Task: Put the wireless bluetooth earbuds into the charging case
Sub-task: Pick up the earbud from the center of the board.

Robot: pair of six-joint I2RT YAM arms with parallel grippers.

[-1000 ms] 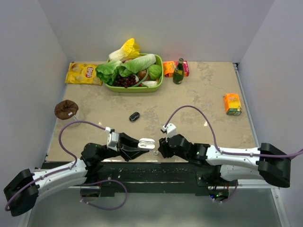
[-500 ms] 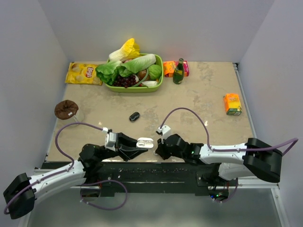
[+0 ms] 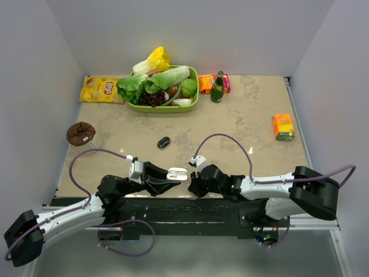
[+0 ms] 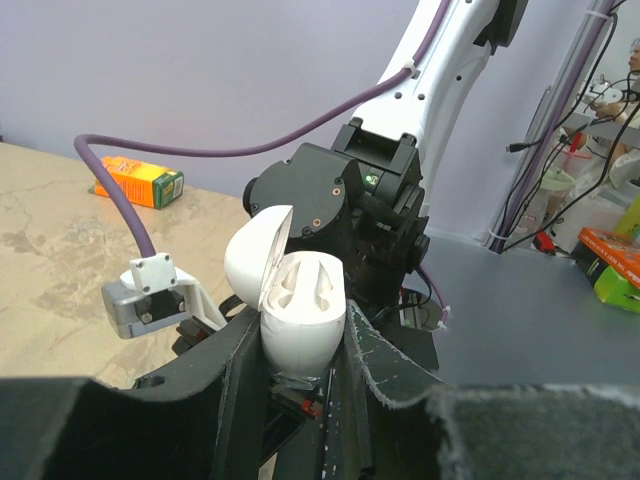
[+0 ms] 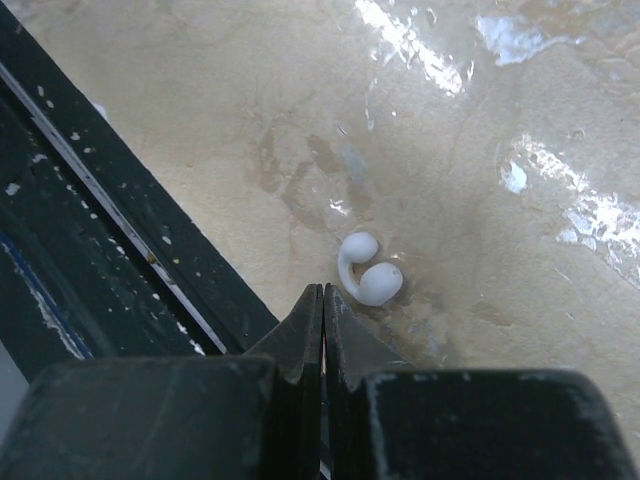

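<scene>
My left gripper [image 4: 300,350] is shut on the white charging case [image 4: 297,305], which it holds upright off the table with the lid open and two empty sockets showing. The top view shows that case [image 3: 177,173] at the left gripper [image 3: 171,176] near the table's front edge. The right gripper [image 5: 323,292] is shut, its fingertips pressed together with nothing between them. One white earbud [image 5: 367,273] lies on the tabletop just beyond and to the right of those tips, apart from them. From above, the right gripper [image 3: 191,186] hides that earbud.
A small black oval case [image 3: 164,142] lies mid-table. At the back stand a green basket [image 3: 195,99] of greens, a yellow chips bag [image 3: 101,89], a green bottle [image 3: 217,87] and an orange packet [image 3: 206,84]. An orange box [image 3: 282,127] sits right, a brown object [image 3: 79,133] left.
The right gripper's jaws have closed with nothing between them while it shifted slightly left. The earbud still lies on the table. The left gripper holds the case almost unmoved.
</scene>
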